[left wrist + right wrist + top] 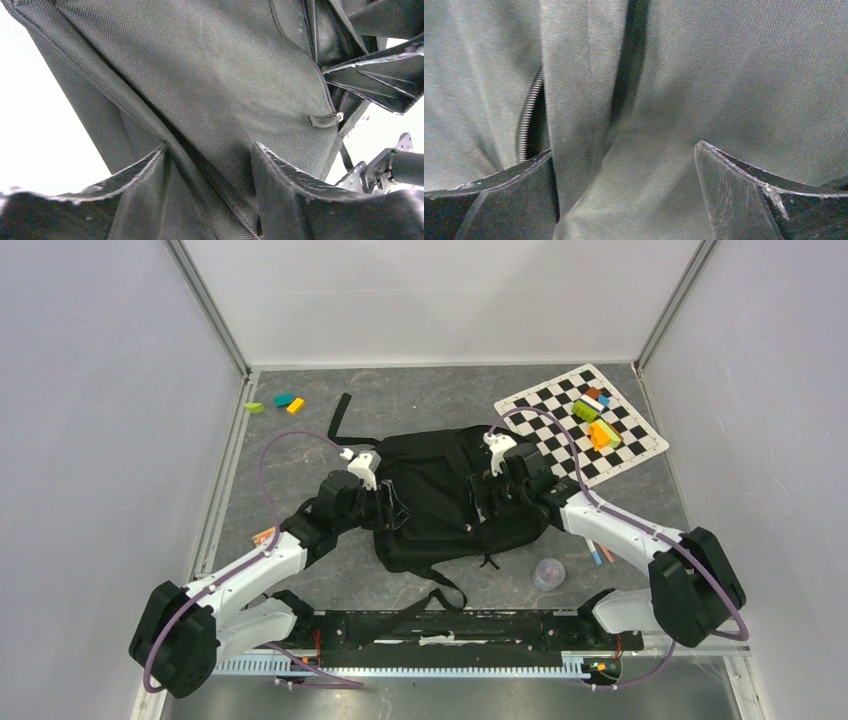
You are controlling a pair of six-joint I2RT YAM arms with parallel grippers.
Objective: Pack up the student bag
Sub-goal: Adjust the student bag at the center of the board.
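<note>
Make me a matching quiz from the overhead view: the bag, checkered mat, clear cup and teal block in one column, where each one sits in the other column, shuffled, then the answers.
Things:
1. bag
2. mat
3. cup
4. teal block

Places:
A. far left
B. near side, just right of the bag
C. middle
D. far right

Pairs: 1-C, 2-D, 3-B, 4-A

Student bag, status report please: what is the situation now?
Left gripper open, fabric between its fingers. Right gripper open, same. Student bag lying between both arms. Coloured blocks on checkered mat, not obstructing.
</note>
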